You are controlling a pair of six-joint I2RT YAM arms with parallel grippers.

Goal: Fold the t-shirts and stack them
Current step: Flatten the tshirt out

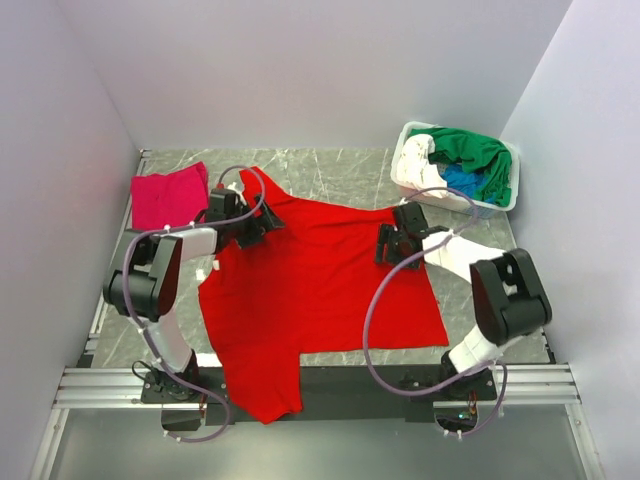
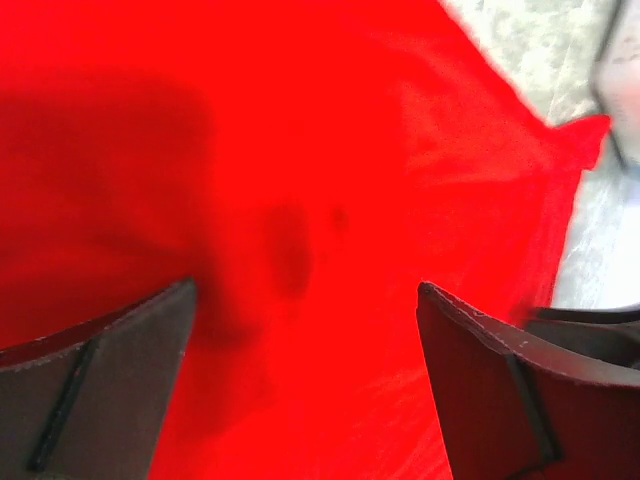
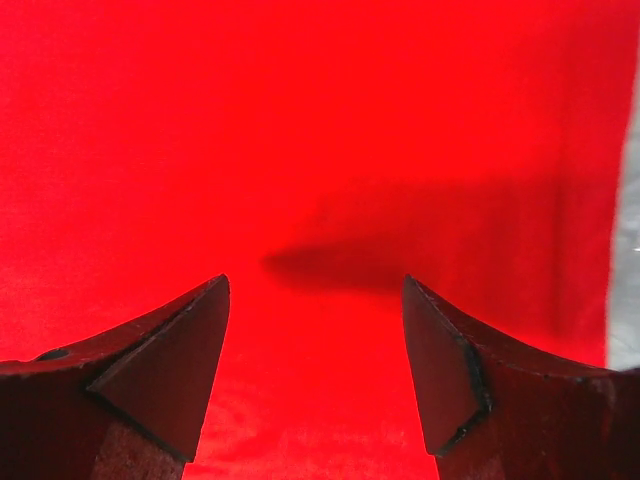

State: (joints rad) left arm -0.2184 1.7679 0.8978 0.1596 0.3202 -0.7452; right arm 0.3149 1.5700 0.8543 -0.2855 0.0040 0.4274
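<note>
White plastic basket (image 1: 408,180) at far R corner of worktop (image 1: 330,168), skewed a bit vs the edges, close to R wall (image 1: 590,200). Worktop = grey marbled surface w/ pale veins; shows as pale patch top R in L wrist view (image 2: 520,50) & thin strip at R edge in R wrist view (image 3: 626,250). Back wall (image 1: 320,70) & L wall (image 1: 50,220) plain, pale. Silver alu rails (image 1: 100,385) + black plate (image 1: 350,378) along near edge
</note>
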